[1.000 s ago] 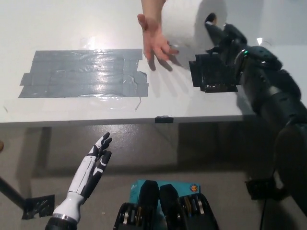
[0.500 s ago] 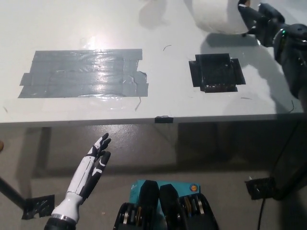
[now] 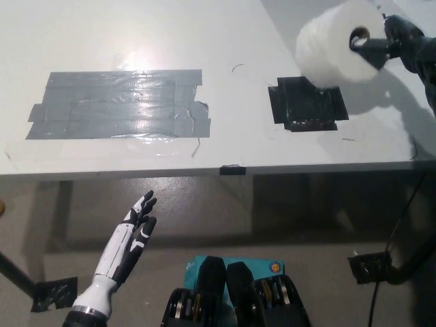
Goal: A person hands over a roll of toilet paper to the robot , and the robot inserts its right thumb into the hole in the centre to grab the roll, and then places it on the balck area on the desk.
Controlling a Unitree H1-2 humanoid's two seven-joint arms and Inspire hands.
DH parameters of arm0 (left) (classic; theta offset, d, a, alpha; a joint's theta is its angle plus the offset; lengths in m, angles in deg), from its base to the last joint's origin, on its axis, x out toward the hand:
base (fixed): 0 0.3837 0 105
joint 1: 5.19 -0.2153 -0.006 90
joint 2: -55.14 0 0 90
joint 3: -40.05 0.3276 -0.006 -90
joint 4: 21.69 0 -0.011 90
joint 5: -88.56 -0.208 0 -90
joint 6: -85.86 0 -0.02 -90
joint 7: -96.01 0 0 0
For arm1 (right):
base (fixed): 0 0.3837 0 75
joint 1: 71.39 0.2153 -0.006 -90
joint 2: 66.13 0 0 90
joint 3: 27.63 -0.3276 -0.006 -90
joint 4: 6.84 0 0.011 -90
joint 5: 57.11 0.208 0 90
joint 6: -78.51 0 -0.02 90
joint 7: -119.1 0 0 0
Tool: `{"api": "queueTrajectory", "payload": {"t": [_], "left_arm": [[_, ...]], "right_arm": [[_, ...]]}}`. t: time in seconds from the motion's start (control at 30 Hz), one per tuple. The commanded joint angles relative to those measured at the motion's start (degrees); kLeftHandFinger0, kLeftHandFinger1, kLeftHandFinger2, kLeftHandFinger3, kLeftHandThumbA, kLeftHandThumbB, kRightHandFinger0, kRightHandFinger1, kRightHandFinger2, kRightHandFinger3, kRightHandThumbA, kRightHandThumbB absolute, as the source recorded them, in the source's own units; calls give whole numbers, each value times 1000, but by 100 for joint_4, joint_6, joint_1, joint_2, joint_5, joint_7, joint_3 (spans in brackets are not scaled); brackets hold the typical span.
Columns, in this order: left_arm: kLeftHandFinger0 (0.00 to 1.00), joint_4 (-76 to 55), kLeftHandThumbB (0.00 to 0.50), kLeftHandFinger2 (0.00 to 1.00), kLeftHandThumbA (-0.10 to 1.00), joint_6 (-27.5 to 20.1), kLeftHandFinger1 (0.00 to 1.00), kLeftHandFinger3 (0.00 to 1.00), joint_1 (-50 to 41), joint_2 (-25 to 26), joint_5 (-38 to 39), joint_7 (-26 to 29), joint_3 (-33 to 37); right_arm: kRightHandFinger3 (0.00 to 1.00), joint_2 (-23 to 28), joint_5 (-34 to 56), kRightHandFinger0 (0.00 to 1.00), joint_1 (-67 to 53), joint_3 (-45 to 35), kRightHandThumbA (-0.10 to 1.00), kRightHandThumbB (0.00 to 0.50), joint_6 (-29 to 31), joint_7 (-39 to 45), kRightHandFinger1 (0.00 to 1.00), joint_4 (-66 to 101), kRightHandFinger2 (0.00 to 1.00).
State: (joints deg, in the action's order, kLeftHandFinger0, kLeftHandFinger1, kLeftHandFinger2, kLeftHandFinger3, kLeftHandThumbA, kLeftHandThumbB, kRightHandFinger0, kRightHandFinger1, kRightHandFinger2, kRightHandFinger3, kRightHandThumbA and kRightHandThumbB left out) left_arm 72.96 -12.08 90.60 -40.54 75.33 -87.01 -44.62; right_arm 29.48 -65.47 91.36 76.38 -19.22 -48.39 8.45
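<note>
A white toilet paper roll (image 3: 337, 42) hangs in the air at the upper right, just above and behind the black area (image 3: 307, 103) on the white desk (image 3: 225, 146). My black right hand (image 3: 402, 42) holds it from the right, with a finger pushed into the centre hole. The roll's hole faces the camera. My white left hand (image 3: 129, 246) rests below the desk's front edge at the lower left, fingers straight and apart, holding nothing.
A wide patch of grey tape strips (image 3: 119, 103) covers the desk's left half. A small dark clip (image 3: 232, 169) sits on the front edge. A cable and a black bracket (image 3: 371, 267) lie on the floor at the lower right.
The person's hand has left the picture. My right hand took the roll at the far edge and has brought it nearer, over the black area. The left hand stayed put.
</note>
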Motion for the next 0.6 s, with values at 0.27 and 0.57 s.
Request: {"api": "queueTrajectory", "payload": {"t": [0.27, 0.57], "left_arm": [[1000, -27, 194, 1000, 1000, -191, 1000, 1000, 0, 66, -5, 71, -56], [1000, -53, 174, 1000, 993, -166, 1000, 1000, 5, 54, 3, 48, -38]], "right_arm": [[900, 80, -743, 274, 281, 804, -100, 152, 483, 414, 756, -27, 1000], [1000, -69, -997, 381, 324, 1129, -100, 155, 549, 640, 895, -85, 1000]]}}
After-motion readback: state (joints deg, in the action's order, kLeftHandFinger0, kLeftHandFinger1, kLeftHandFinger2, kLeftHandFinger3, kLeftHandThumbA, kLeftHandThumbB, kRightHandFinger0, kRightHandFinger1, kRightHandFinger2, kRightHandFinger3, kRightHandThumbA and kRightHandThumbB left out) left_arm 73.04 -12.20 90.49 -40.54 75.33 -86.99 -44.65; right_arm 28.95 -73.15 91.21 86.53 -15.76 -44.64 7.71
